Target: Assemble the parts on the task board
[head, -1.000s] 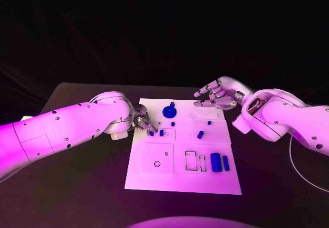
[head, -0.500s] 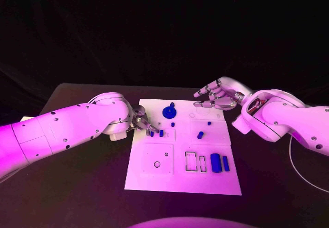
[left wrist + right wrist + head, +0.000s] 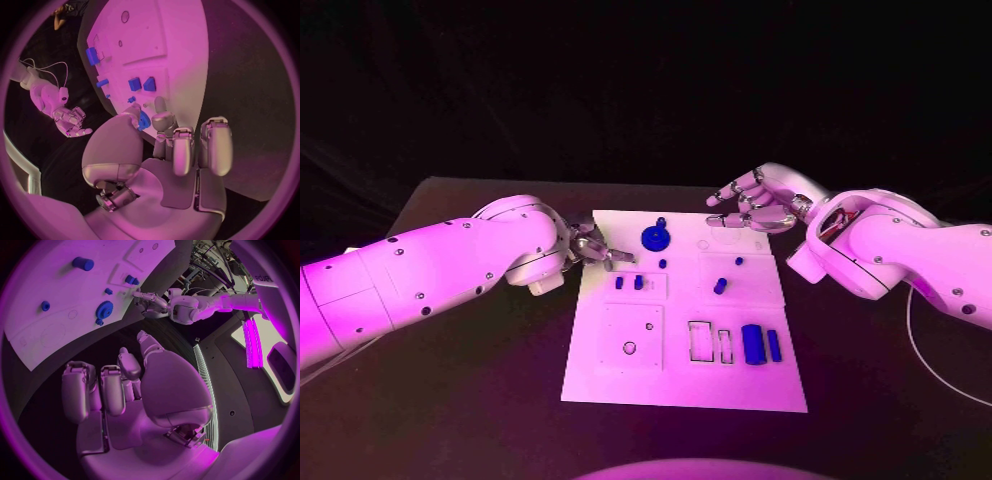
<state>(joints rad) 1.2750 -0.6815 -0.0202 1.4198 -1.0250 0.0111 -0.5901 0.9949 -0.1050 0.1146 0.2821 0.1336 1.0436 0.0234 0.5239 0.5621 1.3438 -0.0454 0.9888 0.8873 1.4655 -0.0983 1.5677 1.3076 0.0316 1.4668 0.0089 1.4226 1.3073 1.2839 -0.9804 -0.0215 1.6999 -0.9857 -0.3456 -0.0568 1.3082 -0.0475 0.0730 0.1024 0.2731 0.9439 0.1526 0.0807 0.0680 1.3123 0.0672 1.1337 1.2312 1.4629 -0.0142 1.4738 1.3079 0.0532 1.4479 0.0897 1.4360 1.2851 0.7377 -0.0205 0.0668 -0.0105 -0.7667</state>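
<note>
The white task board (image 3: 678, 375) lies mid-table. On it are a blue gear (image 3: 655, 237), two small blue pieces (image 3: 629, 283) side by side, a short blue peg (image 3: 720, 285), and a blue cylinder (image 3: 753, 343) beside a blue bar (image 3: 773, 345). My left hand (image 3: 596, 250) hovers at the board's left edge, just beyond the two small pieces (image 3: 142, 84), fingers almost closed and holding nothing. My right hand (image 3: 762, 205) hangs past the board's far right corner, fingers loosely curled and spread, empty. The gear (image 3: 104, 307) lies between the two hands.
Open rectangular slots (image 3: 708, 340) and a round hole (image 3: 630, 346) mark the board's near half. A thin white cable (image 3: 911, 320) loops on the black table at the right. Bare table lies in front of the board.
My left hand has drawn back from over the two small blue pieces toward the board's far left edge, leaving both in full view. The right hand has barely moved.
</note>
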